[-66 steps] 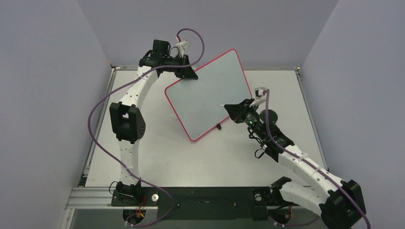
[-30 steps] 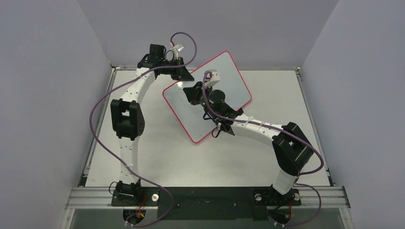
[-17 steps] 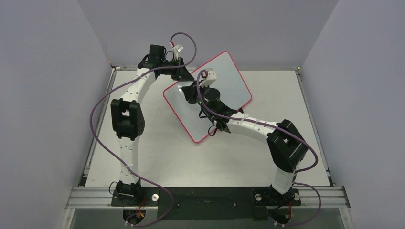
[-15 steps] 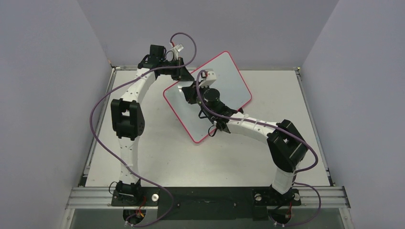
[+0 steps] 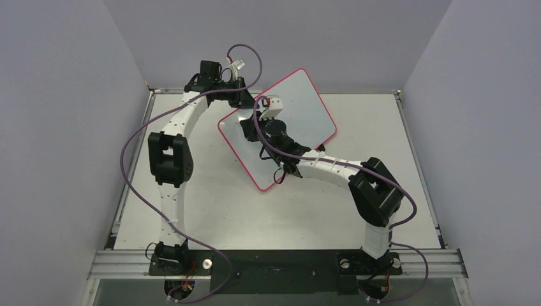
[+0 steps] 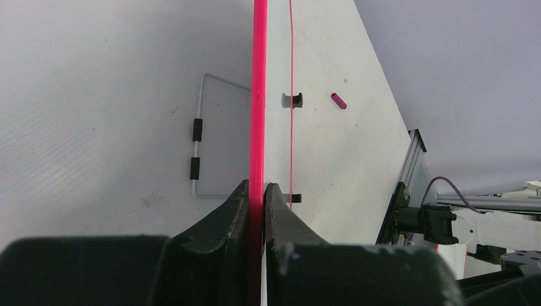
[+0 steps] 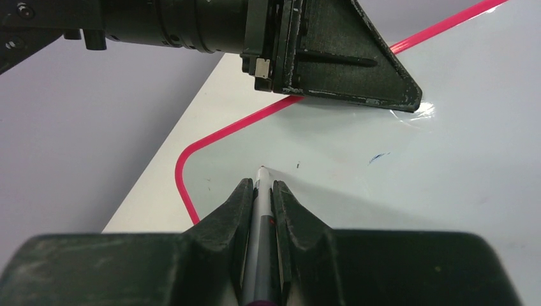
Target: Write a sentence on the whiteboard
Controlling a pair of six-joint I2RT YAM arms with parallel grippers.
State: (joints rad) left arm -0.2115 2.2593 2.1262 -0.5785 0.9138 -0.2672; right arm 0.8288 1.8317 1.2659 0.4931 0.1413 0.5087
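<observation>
The whiteboard [image 5: 305, 105], white with a pink-red rim, stands tilted above the table. My left gripper [image 5: 246, 99] is shut on its upper left edge; in the left wrist view the rim [image 6: 257, 95] runs edge-on between the left gripper [image 6: 257, 188]. My right gripper [image 7: 258, 185] is shut on a grey marker [image 7: 259, 197], whose tip is at or just off the board [image 7: 446, 166] near its rounded corner. No sentence shows on the board, only a small blue fleck [image 7: 379, 156].
A purple marker cap [image 6: 339, 101] lies on the table beyond the board. A wire stand [image 6: 199, 137] with two black sleeves is seen beside the rim. Black clip feet [image 6: 292, 100] sit at the board's lower edge. Grey walls close in on three sides.
My right arm swung from the board's right edge across its face to the upper left corner, near the left gripper. The left gripper keeps hold of the board.
</observation>
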